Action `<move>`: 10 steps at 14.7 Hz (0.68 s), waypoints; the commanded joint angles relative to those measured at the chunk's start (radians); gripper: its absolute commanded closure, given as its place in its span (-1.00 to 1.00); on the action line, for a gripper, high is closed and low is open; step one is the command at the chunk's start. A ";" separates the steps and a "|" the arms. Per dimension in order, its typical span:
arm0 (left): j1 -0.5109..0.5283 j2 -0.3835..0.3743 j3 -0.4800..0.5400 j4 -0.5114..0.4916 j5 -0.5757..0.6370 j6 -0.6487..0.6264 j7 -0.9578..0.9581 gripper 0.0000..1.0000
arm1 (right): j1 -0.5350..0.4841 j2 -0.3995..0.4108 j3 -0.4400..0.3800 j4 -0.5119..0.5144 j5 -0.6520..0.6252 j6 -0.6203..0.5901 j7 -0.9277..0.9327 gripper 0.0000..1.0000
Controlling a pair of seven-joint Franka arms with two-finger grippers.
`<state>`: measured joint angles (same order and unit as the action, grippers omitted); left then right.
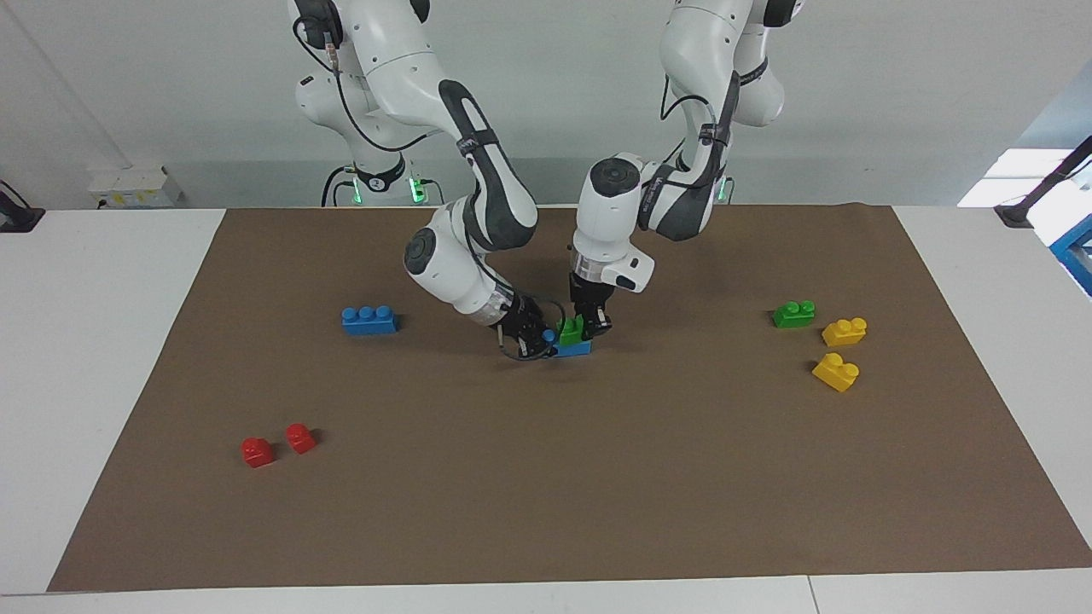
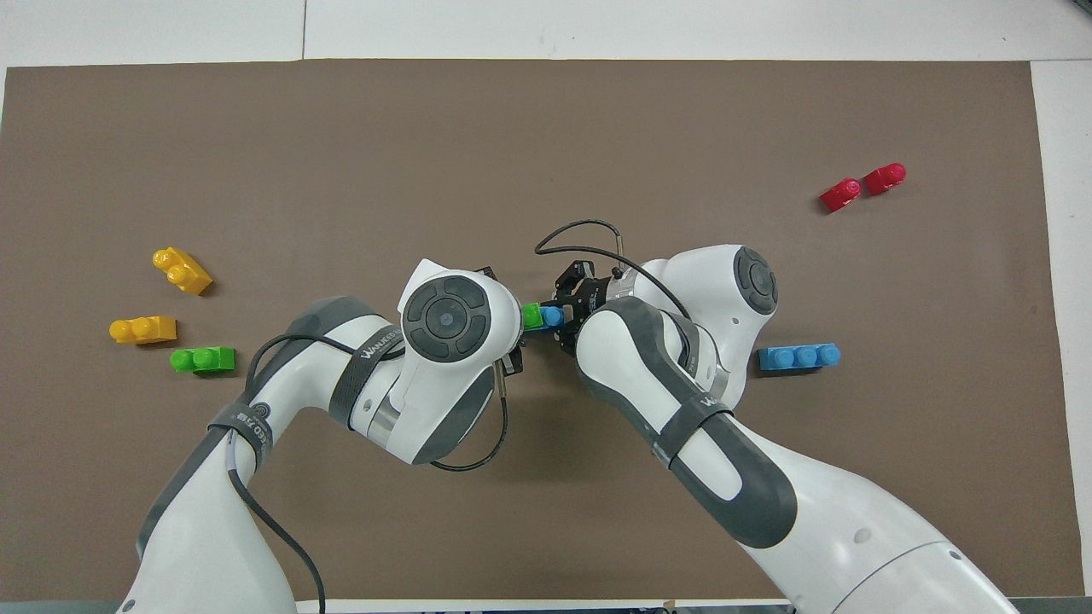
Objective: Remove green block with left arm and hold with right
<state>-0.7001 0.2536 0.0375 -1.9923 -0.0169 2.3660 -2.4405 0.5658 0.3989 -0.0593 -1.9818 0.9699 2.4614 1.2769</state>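
A brown mat (image 1: pixel 546 477) covers the white table (image 1: pixel 94 341) before a pale wall; at its middle the green block (image 1: pixel 570 329) sits on a blue brick (image 1: pixel 573 347); the left gripper (image 1: pixel 591 321) seems clenched on the green block from above, the right gripper (image 1: pixel 531 334) appears to clamp the blue brick; the separating step looks in hand; next, a straight upward pull while the base is braced.

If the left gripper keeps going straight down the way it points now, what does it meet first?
The left gripper points straight down at the green block, which sits on the blue brick that the right gripper is at. It would press on that green block first, then the stack and the brown mat.
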 commanded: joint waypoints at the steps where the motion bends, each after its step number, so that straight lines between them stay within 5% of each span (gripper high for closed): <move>1: 0.007 -0.019 0.001 0.010 0.006 -0.024 -0.022 1.00 | -0.009 0.015 0.007 0.009 0.039 0.033 -0.022 1.00; 10: 0.048 -0.120 0.001 0.079 0.006 -0.178 -0.019 1.00 | -0.009 0.015 0.007 0.011 0.039 0.033 -0.021 1.00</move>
<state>-0.6669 0.1773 0.0412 -1.9035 -0.0177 2.2299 -2.4474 0.5653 0.4112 -0.0608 -1.9640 0.9862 2.4745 1.2767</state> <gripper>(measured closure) 0.648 0.652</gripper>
